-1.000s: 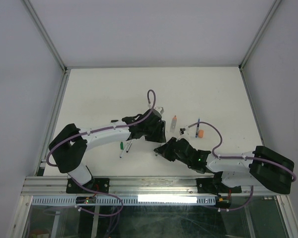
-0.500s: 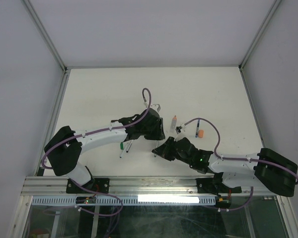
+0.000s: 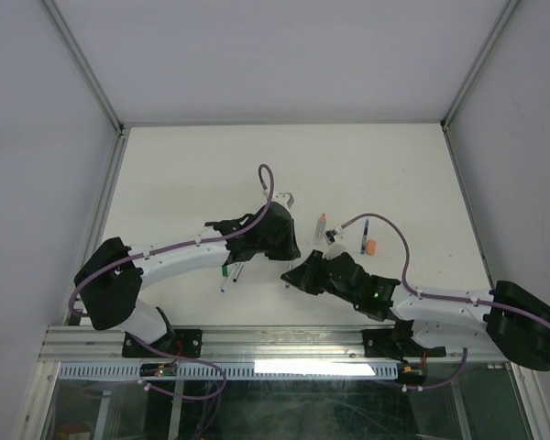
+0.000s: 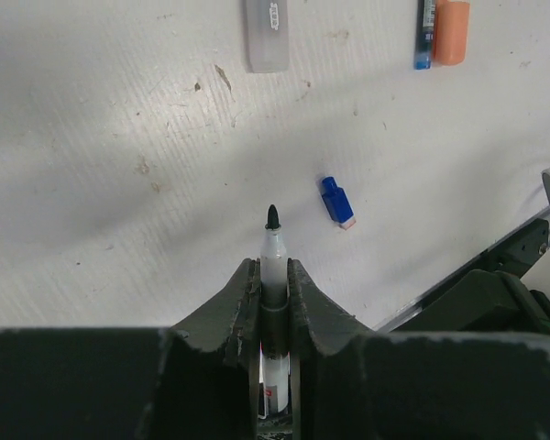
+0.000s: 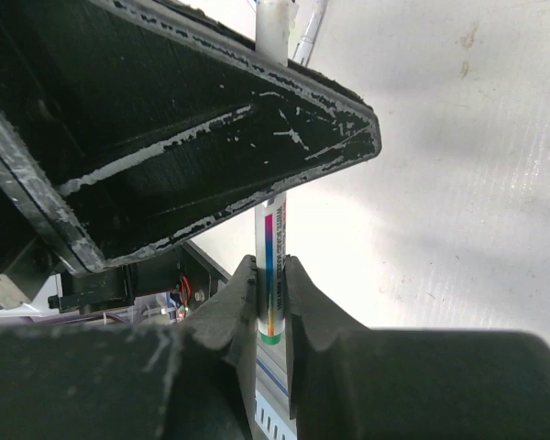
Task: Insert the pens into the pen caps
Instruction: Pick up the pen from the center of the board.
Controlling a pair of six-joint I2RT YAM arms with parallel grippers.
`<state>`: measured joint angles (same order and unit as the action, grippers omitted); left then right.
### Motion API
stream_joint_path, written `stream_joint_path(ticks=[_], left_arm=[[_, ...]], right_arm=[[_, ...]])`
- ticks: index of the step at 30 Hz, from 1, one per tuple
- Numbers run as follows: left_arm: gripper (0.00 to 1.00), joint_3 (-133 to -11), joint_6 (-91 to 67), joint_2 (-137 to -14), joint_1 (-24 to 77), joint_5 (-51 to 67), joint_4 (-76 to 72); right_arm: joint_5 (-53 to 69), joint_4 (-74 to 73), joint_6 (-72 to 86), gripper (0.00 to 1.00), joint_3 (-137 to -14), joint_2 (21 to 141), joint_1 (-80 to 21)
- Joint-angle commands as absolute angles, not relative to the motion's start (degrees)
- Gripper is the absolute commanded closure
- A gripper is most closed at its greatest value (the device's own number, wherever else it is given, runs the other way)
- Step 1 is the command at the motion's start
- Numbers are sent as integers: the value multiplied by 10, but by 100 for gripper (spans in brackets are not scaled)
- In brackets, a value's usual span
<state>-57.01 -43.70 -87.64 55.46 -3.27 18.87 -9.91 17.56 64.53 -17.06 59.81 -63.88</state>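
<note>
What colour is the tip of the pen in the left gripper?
Black, on the white pen; clearest in the left wrist view.

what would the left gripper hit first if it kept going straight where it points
Likely the bare table, touched first by the pen it holds. A pale grey piece lies farther along that line; the blue cap sits off right. Depth is unclear.

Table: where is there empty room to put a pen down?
The far half of the table is bare, from the back edge to the left gripper and right gripper. Around them it is crowded: the orange cap, the blue pen, and loose pens beside the left arm.
</note>
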Motion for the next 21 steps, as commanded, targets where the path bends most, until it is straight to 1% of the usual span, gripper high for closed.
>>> stream_joint_path(ticks=[1, 5, 9, 16, 21], left_arm=[[100, -568, -435, -836, 555, -54, 167], [100, -563, -439, -827, 555, -56, 167], [100, -560, -447, -823, 555, -56, 167], [100, -554, -457, -805, 554, -49, 164], [100, -549, -460, -810, 554, -38, 160]], right_arm=[[-124, 148, 630, 95, -195, 589, -638], [-146, 139, 627, 83, -206, 588, -638], [-178, 145, 627, 75, -218, 589, -638], [-212, 185, 628, 72, -218, 598, -638], [-214, 233, 577, 71, -221, 613, -638]])
